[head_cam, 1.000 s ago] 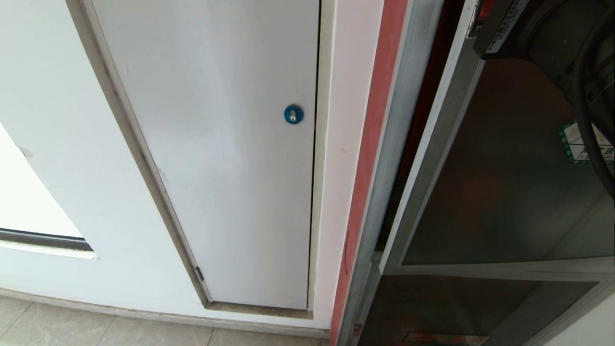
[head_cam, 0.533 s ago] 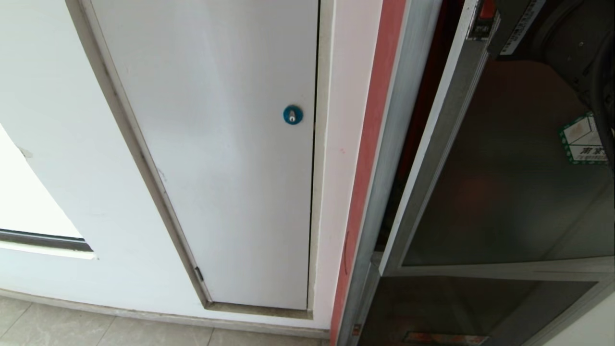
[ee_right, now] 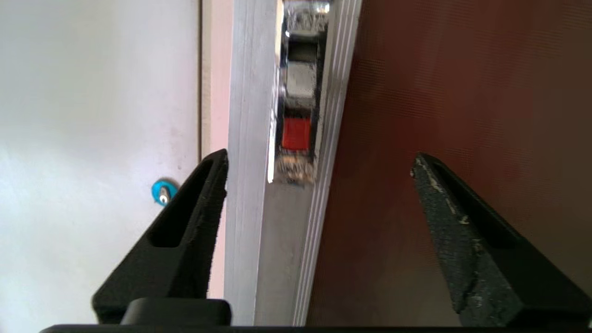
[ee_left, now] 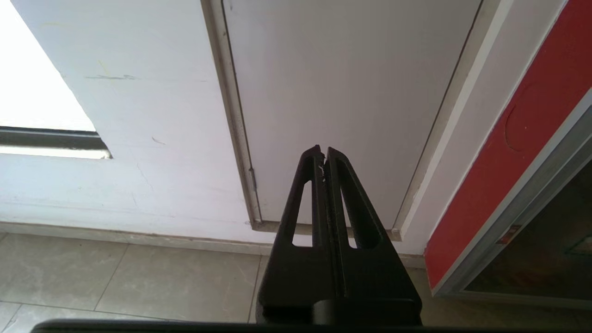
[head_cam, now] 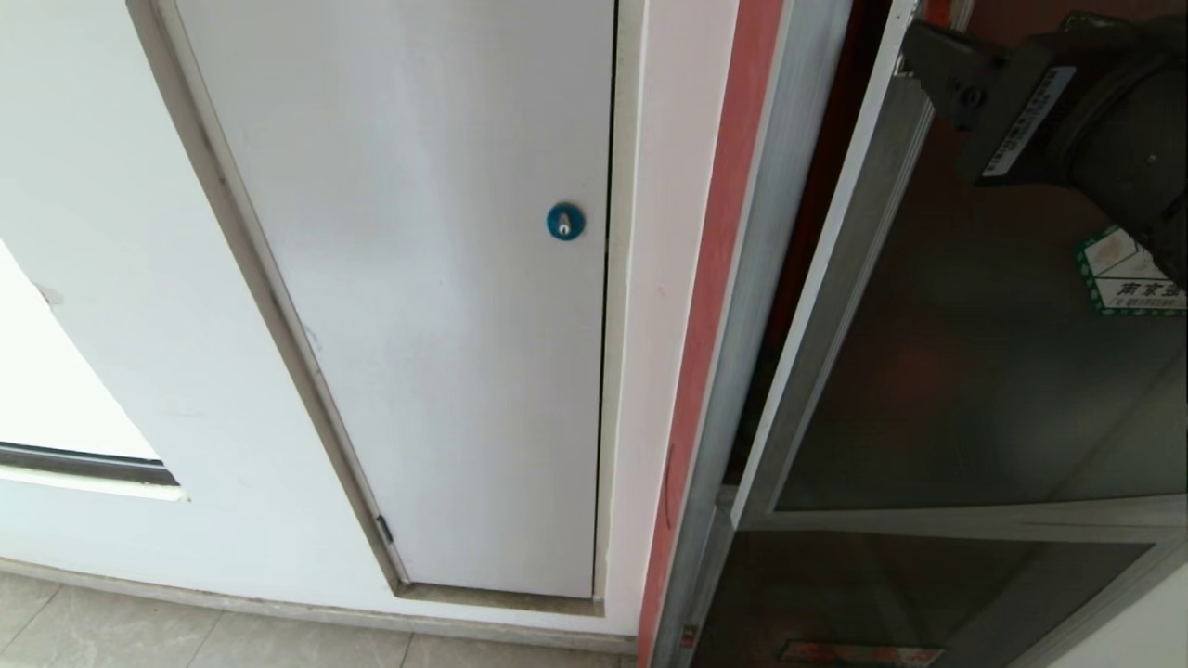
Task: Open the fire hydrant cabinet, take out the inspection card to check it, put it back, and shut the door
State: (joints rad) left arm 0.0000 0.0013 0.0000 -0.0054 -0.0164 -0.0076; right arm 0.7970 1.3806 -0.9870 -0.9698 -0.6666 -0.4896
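Observation:
The fire hydrant cabinet (head_cam: pixel 770 278) shows as a silver frame with a red strip at the right of the head view. Its door (head_cam: pixel 974 371) of dark tinted glass stands slightly ajar, with a dark gap along the frame. A green-bordered sticker (head_cam: pixel 1128 274) is on the glass. My right gripper (head_cam: pixel 933 56) is high up at the door's free edge. In the right wrist view the right gripper (ee_right: pixel 320 156) is open, and the silver door stile (ee_right: pixel 252 208) with its red-buttoned latch (ee_right: pixel 296 133) lies between the fingers, which grip nothing. The inspection card is out of view. My left gripper (ee_left: pixel 323 150) is shut and empty, parked low.
A plain white panel door (head_cam: pixel 418 325) with a round blue lock (head_cam: pixel 566 221) fills the wall left of the cabinet. Below the tinted door sits a smaller dark glass panel (head_cam: pixel 882 594). Tiled floor (ee_left: pixel 138 277) runs along the wall's foot.
The right gripper has opened from shut and drawn back a little from the door's upper edge. One of its fingers now shows in the head view. The left arm is unchanged.

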